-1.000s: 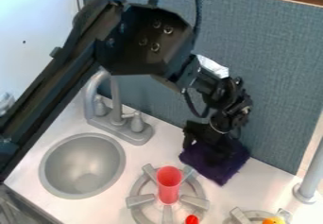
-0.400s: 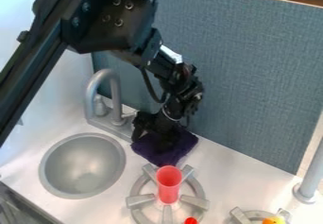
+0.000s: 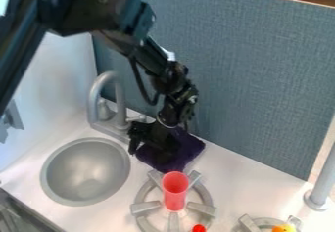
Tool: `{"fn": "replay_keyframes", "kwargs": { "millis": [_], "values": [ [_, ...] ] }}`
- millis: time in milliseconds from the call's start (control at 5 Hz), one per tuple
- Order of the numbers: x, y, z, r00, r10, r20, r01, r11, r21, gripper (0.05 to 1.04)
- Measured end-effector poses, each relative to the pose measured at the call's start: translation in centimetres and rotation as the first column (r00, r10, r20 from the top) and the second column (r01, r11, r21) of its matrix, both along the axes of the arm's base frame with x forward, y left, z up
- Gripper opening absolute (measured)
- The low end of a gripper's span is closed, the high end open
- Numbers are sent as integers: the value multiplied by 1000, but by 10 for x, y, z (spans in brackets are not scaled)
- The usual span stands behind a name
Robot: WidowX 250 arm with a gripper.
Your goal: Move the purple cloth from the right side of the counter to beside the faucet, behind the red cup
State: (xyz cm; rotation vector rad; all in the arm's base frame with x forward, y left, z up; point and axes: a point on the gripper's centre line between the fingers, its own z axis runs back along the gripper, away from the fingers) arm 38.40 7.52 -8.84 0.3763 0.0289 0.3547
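The black gripper [image 3: 152, 147] hangs down at the centre-left of the counter, beside the faucet and against the dark purple cloth [image 3: 188, 147]. Its lower part covers the cloth's left side and middle; whether it grips the cloth is not clear. The cloth lies bunched between the faucet and the blue-grey divider, just behind a ring-shaped grey burner. On that burner a red cup [image 3: 175, 191] stands upright, close to the cloth's front corner.
A round grey sink [image 3: 85, 172] is at the left, with a grey faucet [image 3: 105, 89] behind it. The blue-grey divider [image 3: 262, 79] rises behind the counter. A small red object [image 3: 199, 228], an orange object [image 3: 284, 228] and a grey post [image 3: 323, 182] are nearer the front and right.
The arm and gripper have shifted left, and the purple cloth has moved with them from right of the burner to behind it. Since the later earlier frame, the gripper has edged slightly farther left.
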Motion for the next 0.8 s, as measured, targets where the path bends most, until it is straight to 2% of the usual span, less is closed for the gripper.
{"fn": "replay_keyframes", "kwargs": {
  "millis": [200, 400, 600, 800],
  "values": [
    [-11, -11, 46, 990, -46, 135, 55, 996, -67, 1000],
    [-34, -20, 65, 981, -96, 170, 116, 987, -111, 1000],
    [-53, -28, 77, 976, -144, 165, 169, 974, -151, 1000],
    [-72, -36, 95, 968, -170, 183, 213, 945, -249, 1000]
  ]
}}
